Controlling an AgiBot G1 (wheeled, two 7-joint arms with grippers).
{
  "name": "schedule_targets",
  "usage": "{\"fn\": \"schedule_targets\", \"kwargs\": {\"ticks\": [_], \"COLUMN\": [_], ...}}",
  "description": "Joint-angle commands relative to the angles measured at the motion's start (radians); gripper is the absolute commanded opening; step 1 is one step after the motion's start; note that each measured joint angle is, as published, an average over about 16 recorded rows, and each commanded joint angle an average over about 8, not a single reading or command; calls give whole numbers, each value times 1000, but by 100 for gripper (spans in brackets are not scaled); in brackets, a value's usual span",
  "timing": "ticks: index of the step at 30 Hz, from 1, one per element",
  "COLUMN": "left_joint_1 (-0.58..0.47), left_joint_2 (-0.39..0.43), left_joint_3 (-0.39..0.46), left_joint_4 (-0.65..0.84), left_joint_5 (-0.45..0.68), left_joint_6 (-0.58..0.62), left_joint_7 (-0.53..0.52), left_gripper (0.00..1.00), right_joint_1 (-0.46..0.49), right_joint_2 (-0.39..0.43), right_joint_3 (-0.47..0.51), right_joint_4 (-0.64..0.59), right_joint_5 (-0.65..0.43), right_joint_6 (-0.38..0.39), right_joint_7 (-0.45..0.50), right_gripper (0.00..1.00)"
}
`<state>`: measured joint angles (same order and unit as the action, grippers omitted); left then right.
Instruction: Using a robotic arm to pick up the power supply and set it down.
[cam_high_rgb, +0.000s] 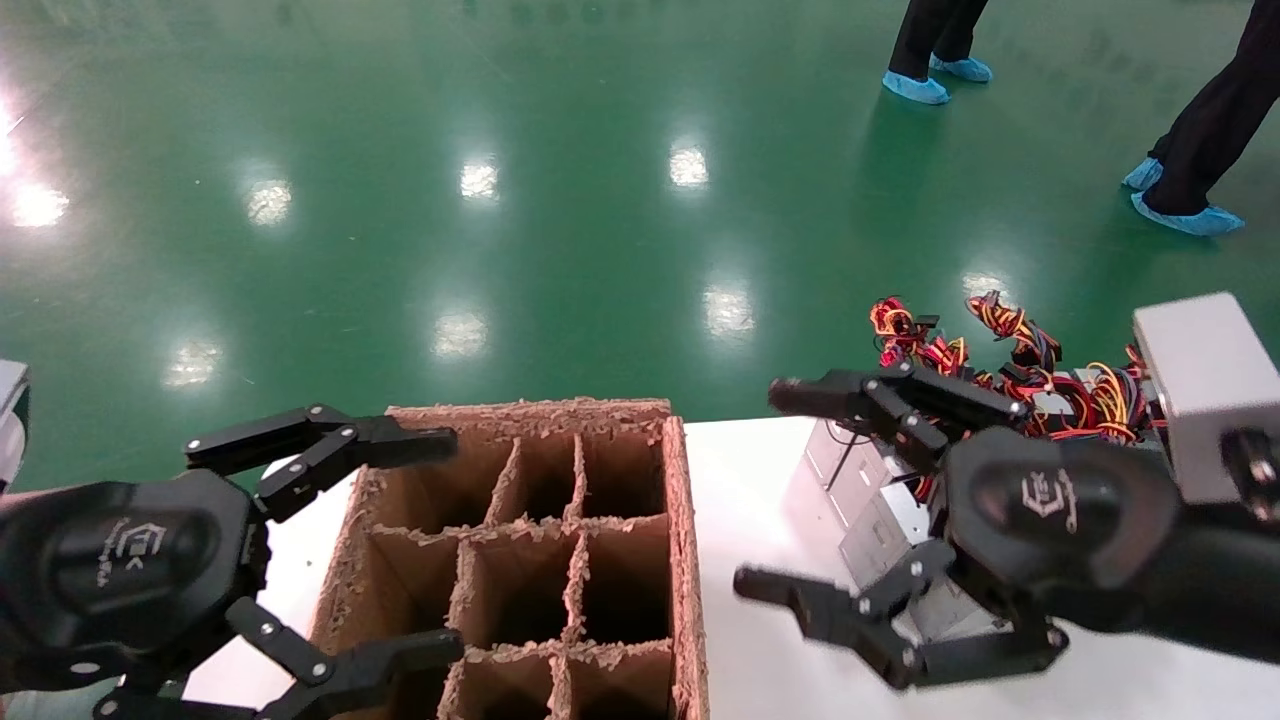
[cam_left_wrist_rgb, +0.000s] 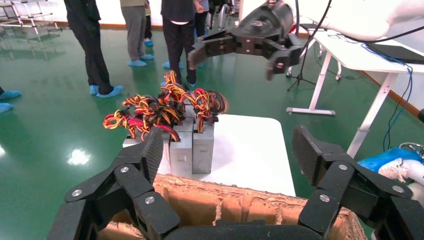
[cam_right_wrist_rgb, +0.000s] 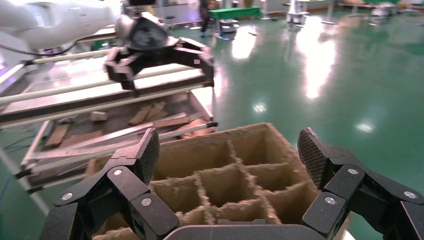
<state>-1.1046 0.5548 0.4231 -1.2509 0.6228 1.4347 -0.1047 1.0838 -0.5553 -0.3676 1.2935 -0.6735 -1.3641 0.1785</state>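
Observation:
A cluster of silver-grey power supply boxes (cam_high_rgb: 850, 480) stands upright on the white table (cam_high_rgb: 760, 640), topped by tangled red, yellow and black wires (cam_high_rgb: 1000, 350). In the left wrist view the power supply boxes (cam_left_wrist_rgb: 192, 145) stand just beyond the carton. My right gripper (cam_high_rgb: 765, 490) is open and hangs in front of the boxes, pointing toward the carton and holding nothing. It appears far off as the right gripper (cam_left_wrist_rgb: 231, 64), above the wires. My left gripper (cam_high_rgb: 445, 545) is open at the carton's left side, empty.
A brown cardboard carton (cam_high_rgb: 520, 560) with divider cells sits between the arms; the carton (cam_right_wrist_rgb: 225, 175) fills the lower middle of the right wrist view. People's legs in blue shoe covers (cam_high_rgb: 915, 85) stand on the green floor. A rack with wood scraps (cam_right_wrist_rgb: 100, 125) lies beyond the left gripper (cam_right_wrist_rgb: 167, 77).

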Motion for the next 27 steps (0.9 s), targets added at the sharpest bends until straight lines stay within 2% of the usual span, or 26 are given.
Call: {"fn": "schedule_targets", "kwargs": {"ticks": [1, 7, 12, 27], "left_joint_1": [0, 0, 0, 0], "left_joint_2": [0, 0, 0, 0], "left_joint_3": [0, 0, 0, 0], "left_joint_4": [0, 0, 0, 0], "left_joint_5": [0, 0, 0, 0], "left_joint_6": [0, 0, 0, 0], "left_joint_7": [0, 0, 0, 0], "left_gripper": [100, 100, 100, 100], "right_joint_1": [-3, -9, -11, -11], "right_joint_2": [-15, -55, -70, -60], "right_joint_3": [24, 86, 111, 95], "right_joint_4": [-3, -9, -11, -11], "right_joint_5": [-15, -56, -72, -63], "right_joint_6": [-36, -129, -166, -142], "right_joint_7": [2, 9, 11, 10], "right_gripper": [100, 100, 100, 100]}}
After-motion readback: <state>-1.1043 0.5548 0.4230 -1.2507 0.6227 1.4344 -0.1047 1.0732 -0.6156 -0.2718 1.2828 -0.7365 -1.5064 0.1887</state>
